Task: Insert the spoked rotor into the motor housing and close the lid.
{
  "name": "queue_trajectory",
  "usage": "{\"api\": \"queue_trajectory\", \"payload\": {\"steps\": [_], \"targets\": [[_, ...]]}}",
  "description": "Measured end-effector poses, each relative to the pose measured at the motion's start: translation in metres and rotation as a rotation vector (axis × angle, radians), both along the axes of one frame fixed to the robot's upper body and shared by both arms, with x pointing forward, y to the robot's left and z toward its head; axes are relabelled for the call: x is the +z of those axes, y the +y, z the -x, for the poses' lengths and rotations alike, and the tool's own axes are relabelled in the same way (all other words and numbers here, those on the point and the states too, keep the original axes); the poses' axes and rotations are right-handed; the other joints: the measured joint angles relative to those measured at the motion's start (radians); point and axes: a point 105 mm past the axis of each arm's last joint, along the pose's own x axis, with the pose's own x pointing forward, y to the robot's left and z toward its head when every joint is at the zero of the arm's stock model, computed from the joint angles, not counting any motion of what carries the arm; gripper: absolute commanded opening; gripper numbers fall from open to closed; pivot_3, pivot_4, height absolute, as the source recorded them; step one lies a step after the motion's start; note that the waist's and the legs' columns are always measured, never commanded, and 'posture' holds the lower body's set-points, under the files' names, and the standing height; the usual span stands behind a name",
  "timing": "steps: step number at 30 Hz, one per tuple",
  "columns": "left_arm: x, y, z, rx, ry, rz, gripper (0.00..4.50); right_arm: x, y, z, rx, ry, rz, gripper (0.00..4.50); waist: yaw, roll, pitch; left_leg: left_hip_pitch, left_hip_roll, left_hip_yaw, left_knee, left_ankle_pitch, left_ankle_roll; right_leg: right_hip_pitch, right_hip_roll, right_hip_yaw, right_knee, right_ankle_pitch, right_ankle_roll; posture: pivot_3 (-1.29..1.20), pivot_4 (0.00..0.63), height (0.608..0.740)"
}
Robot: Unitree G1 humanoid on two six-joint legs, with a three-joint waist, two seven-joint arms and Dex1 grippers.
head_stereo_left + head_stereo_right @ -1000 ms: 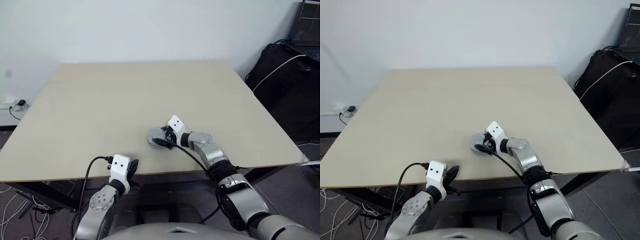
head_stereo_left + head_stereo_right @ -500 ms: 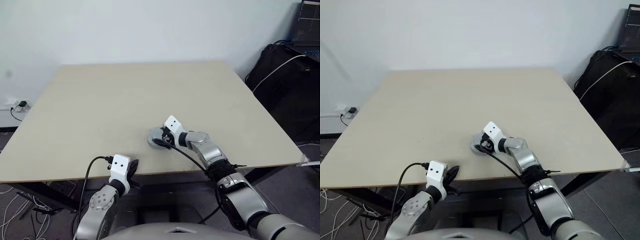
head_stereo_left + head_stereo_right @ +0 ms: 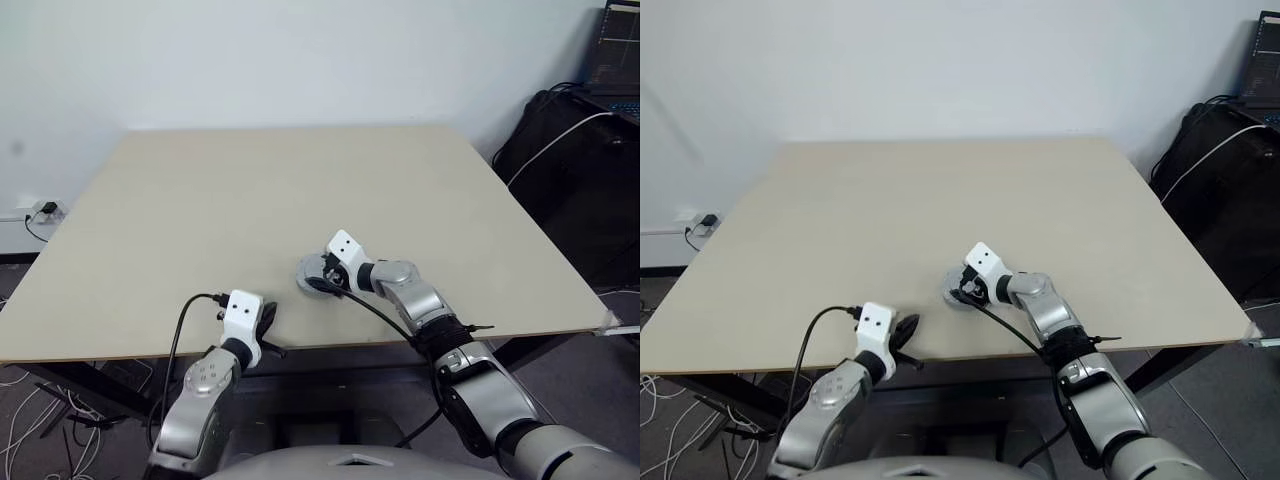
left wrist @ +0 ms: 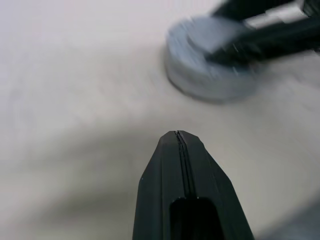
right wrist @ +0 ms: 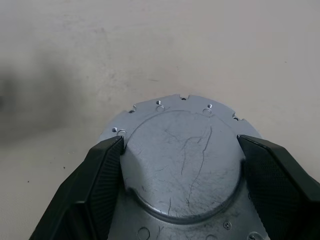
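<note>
Your table [image 3: 200, 200] carries one stack, near its front edge and a little right of centre. There the lid [image 5: 182, 150] sits on top, boss upward; the housing under it is hidden, so you can't confirm it's fully seated. Your right gripper [image 5: 180, 165] straddles the boss, fingers [image 5: 100, 175] against its sides, holding it. Your left gripper [image 4: 182, 150], pressed shut and empty, sits at the front edge; the lid lies ahead and to its right.
</note>
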Motion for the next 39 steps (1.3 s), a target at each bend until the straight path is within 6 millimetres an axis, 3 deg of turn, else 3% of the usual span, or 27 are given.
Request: {"api": "queue_trajectory", "payload": {"steps": [6, 12, 24, 39], "targets": [[0.008, 0.003, -0.048, 0.016, 0.03, 0.08, 0.0, -0.001, 0.0, 0.0, -0.013, 0.004, 0.002, 3.29, -0.001, -0.001, 0.0, 0.004, 0.0, 0.0, 0.0, 0.0, 0.0, 0.009, 0.001, 0.0, -0.001, 0.001, 0.001, 0.0, 0.0, 0.74], [0.017, -0.013, -0.082, -0.034, 0.102, 0.184, 0.0, 0.0, 0.002, 0.002, -0.021, -0.001, 0.001, 3.29, -0.003, -0.001, 0.0, 0.005, -0.001, 0.0, 0.0, 0.0, 0.0, 0.011, 0.001, 0.001, -0.001, 0.001, 0.002, 0.0, 0.0, 0.74], [0.011, -0.049, -0.092, -0.156, 0.277, 0.251, 0.0, -0.001, 0.001, 0.005, -0.052, -0.001, -0.004, 3.29, -0.004, -0.002, 0.001, 0.005, -0.001, 0.0, 0.0, 0.002, -0.002, 0.011, 0.002, 0.003, -0.002, 0.001, 0.002, 0.0, 0.0, 0.74], [0.011, -0.059, -0.094, -0.202, 0.289, 0.15, 0.0, -0.001, 0.0, 0.005, -0.059, 0.0, -0.006, 3.29, -0.001, -0.002, 0.0, 0.006, -0.001, -0.001, 0.0, 0.0, -0.001, 0.011, 0.001, 0.002, -0.002, 0.001, 0.002, 0.0, 0.0, 0.74]]}}
